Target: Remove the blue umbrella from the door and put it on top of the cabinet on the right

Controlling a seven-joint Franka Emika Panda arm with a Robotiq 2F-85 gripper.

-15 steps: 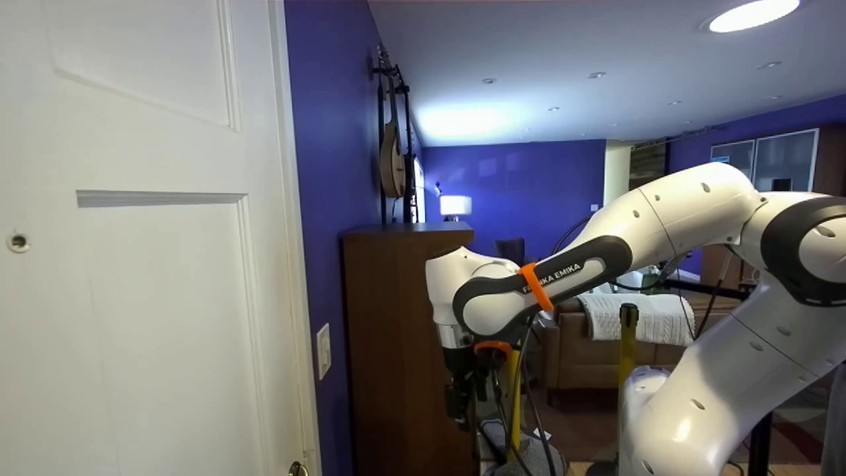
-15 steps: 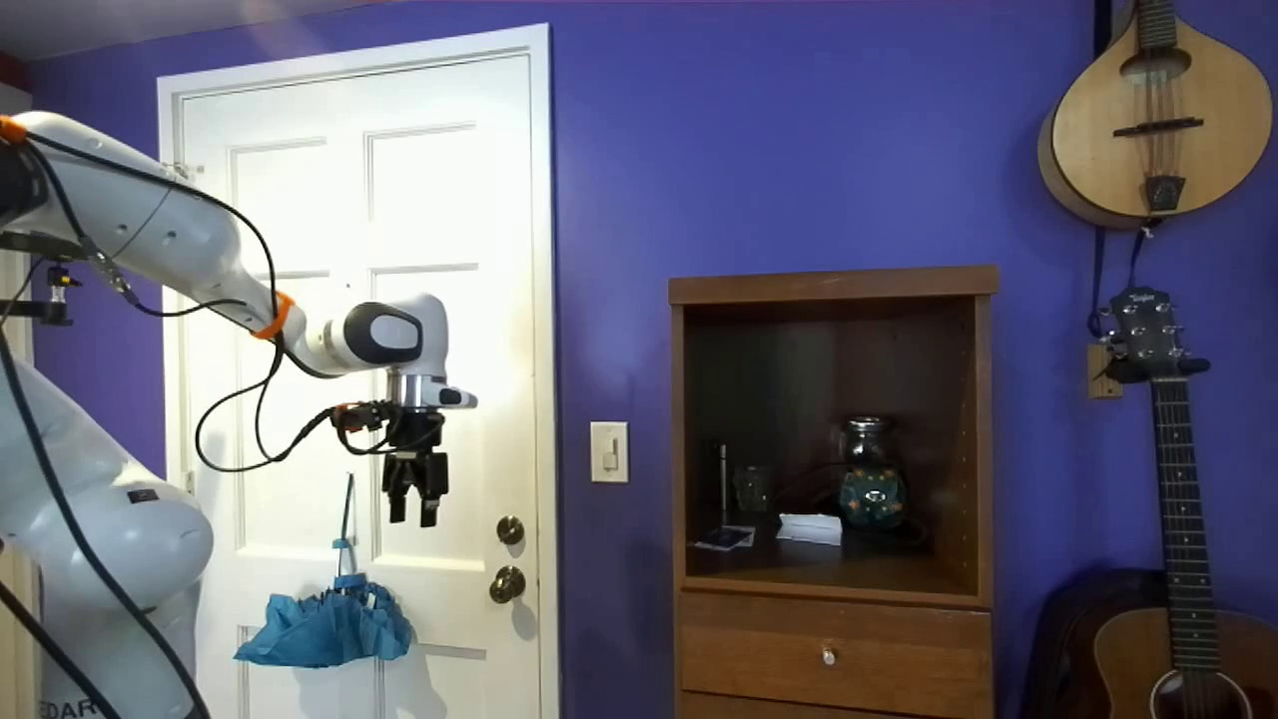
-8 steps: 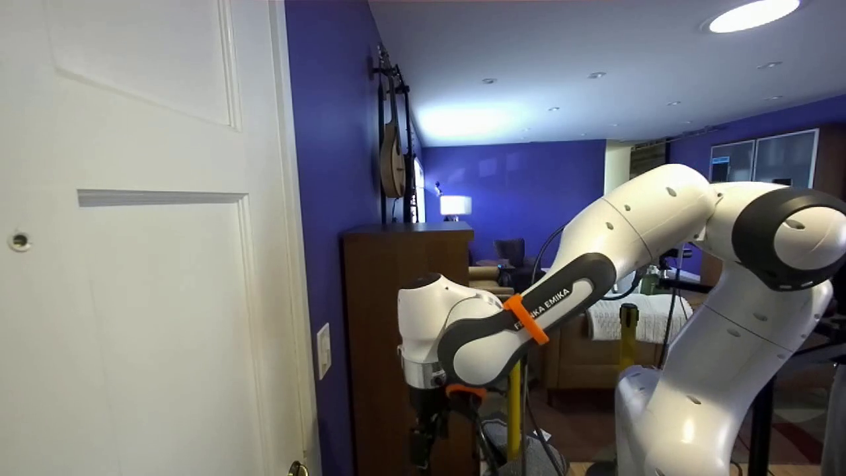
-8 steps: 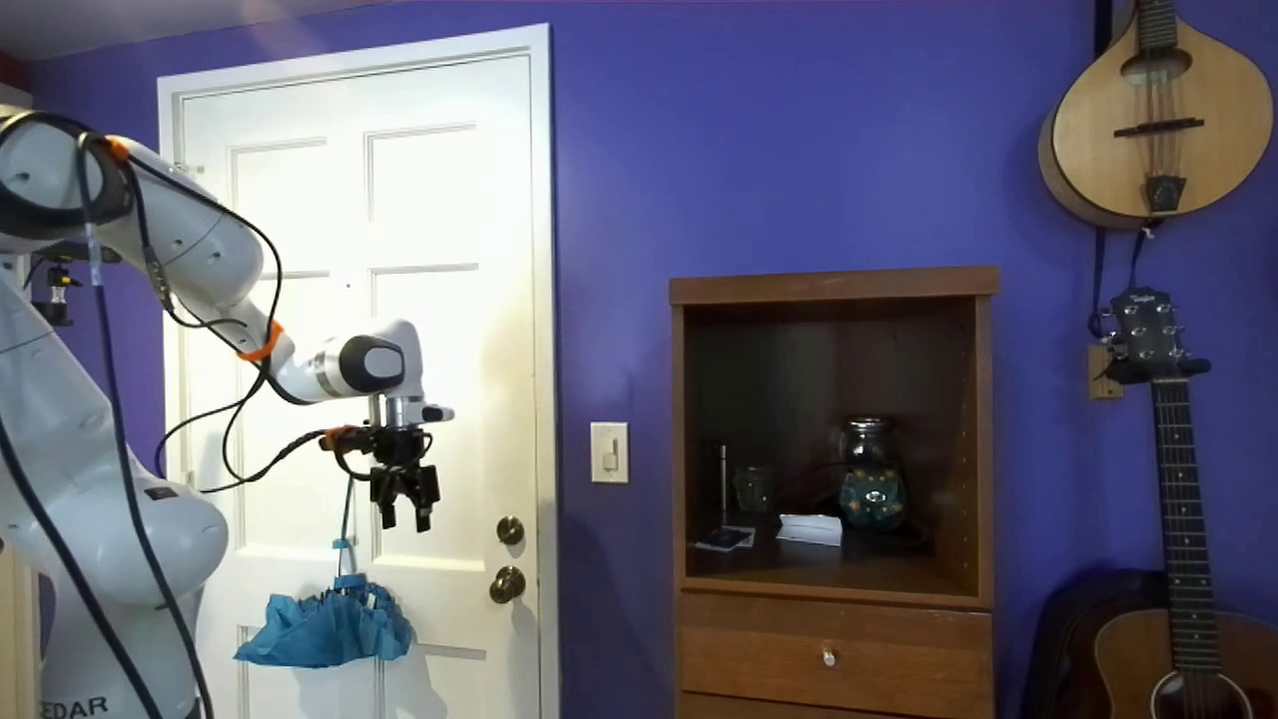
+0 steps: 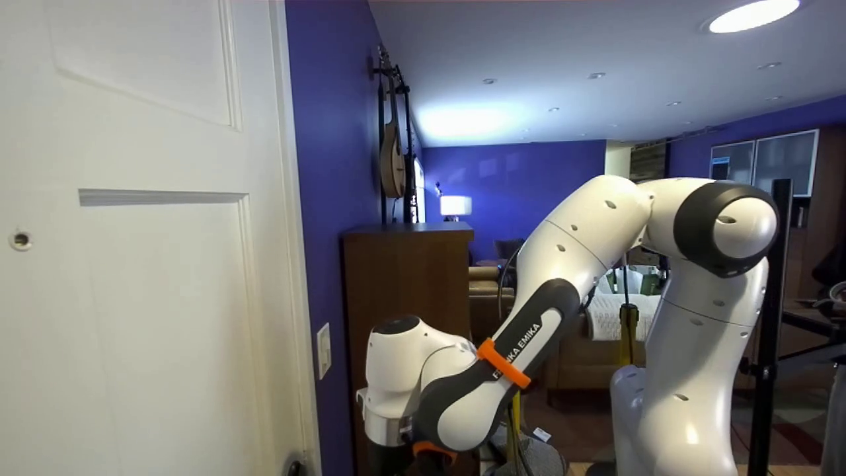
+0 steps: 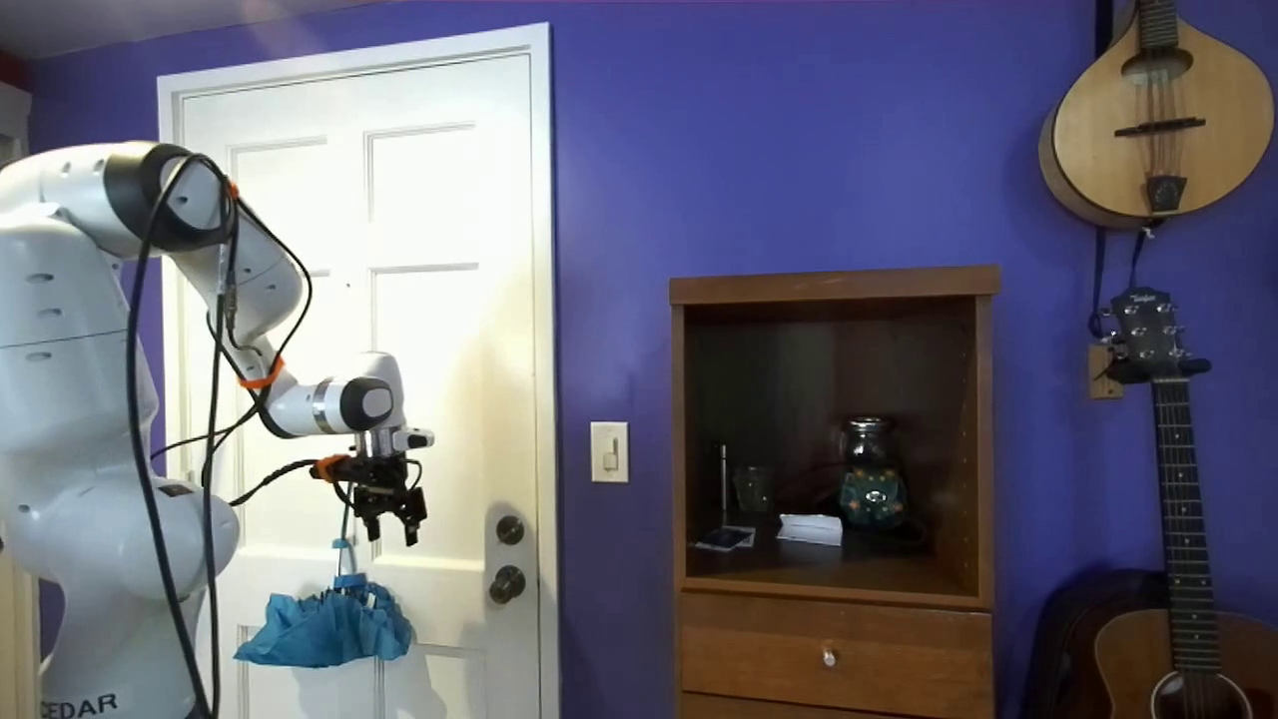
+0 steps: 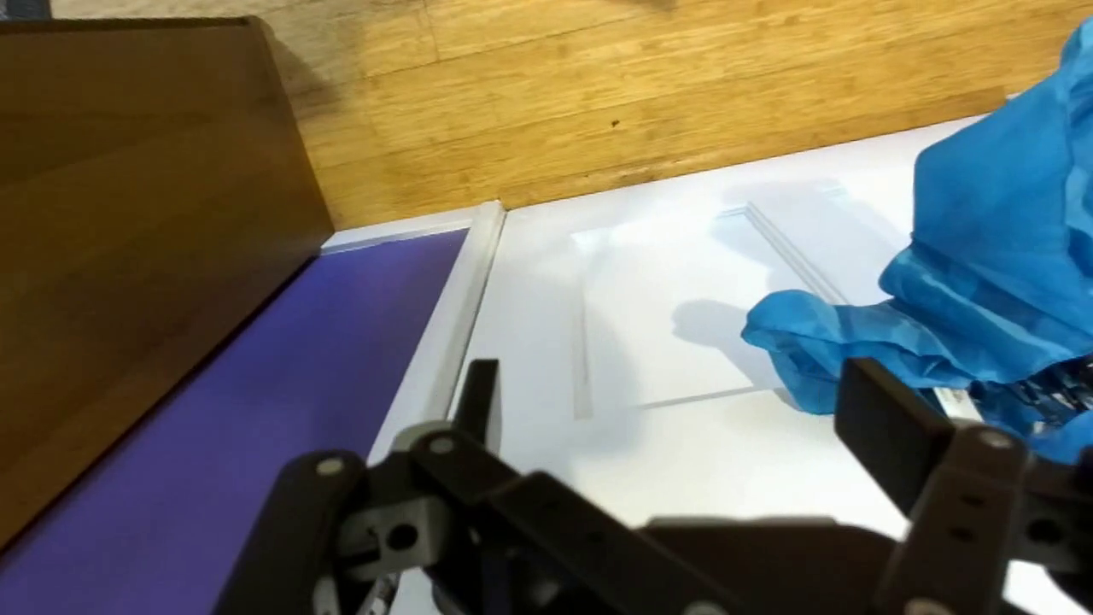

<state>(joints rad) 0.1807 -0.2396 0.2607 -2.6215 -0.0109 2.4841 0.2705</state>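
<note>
The blue umbrella (image 6: 327, 629) hangs against the white door (image 6: 429, 215), its bunched folds low and a thin strap or shaft rising above them. My gripper (image 6: 392, 537) is above and to the right of the folds in that exterior view, apart from them. Seen from the wrist, the gripper (image 7: 670, 380) stands wide open with nothing between its fingers. There the umbrella (image 7: 982, 282) lies to the right, partly covered by the right finger (image 7: 888, 427). The brown cabinet (image 6: 834, 286) shows in both exterior views. In an exterior view the fingers drop below the picture's edge.
Two brass knobs (image 6: 507, 584) are on the door, right of the gripper. A light switch (image 6: 609, 452) is on the purple wall between door and cabinet. A jar (image 6: 871, 494) stands inside the cabinet. A mandola (image 6: 1158, 130) and guitar (image 6: 1188, 559) are farther right. Cables (image 6: 150, 479) loop along the arm.
The arm has folded down: the gripper has sunk and shifted left toward the umbrella, and in an exterior view it has moved closer to the door. The jaws stay open; the umbrella has not moved.
</note>
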